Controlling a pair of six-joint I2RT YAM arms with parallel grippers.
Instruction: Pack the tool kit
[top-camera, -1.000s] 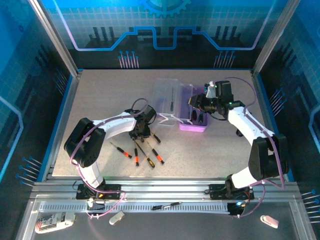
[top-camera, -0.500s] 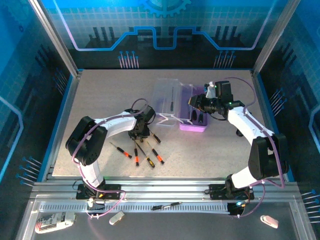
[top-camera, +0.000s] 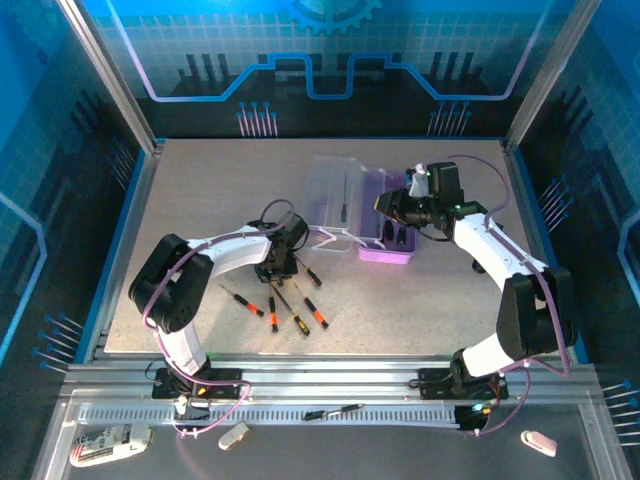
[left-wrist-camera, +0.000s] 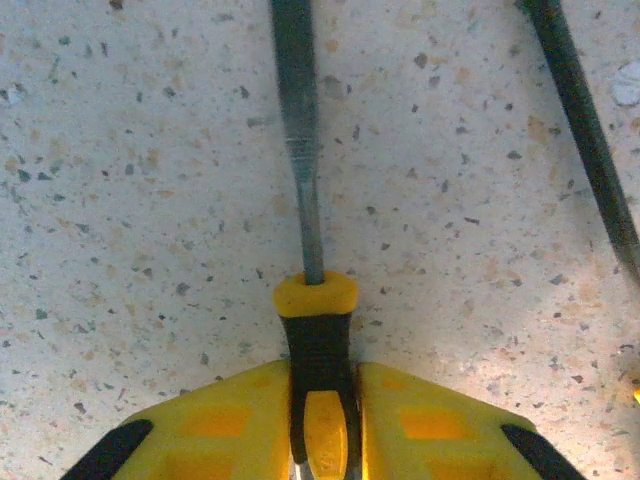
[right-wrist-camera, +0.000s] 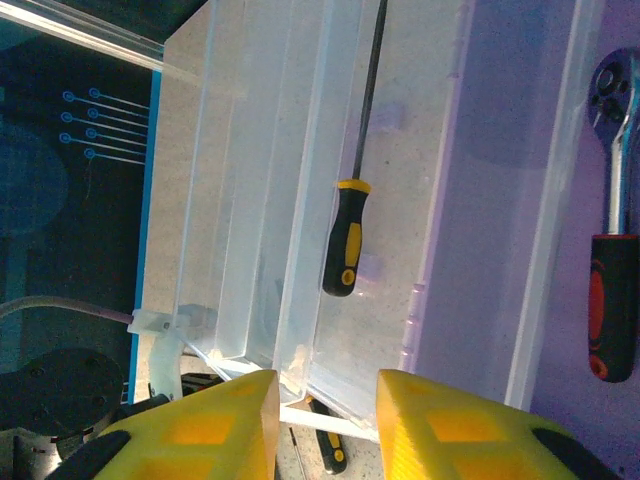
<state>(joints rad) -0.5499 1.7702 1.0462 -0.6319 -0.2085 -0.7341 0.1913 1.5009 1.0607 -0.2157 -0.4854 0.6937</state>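
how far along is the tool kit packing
Done: the open case holds a ratchet, and one screwdriver lies in its clear lid. In hand: left fingers grip a yellow-handled screwdriver on the table. Left: several loose screwdrivers, closing the lid.

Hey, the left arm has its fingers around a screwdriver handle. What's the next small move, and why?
Probably lift it a little, straight up. The left gripper looks shut on the screwdriver by its black-and-yellow handle, the shaft lies flat on the table, and the open purple case sits to its right.
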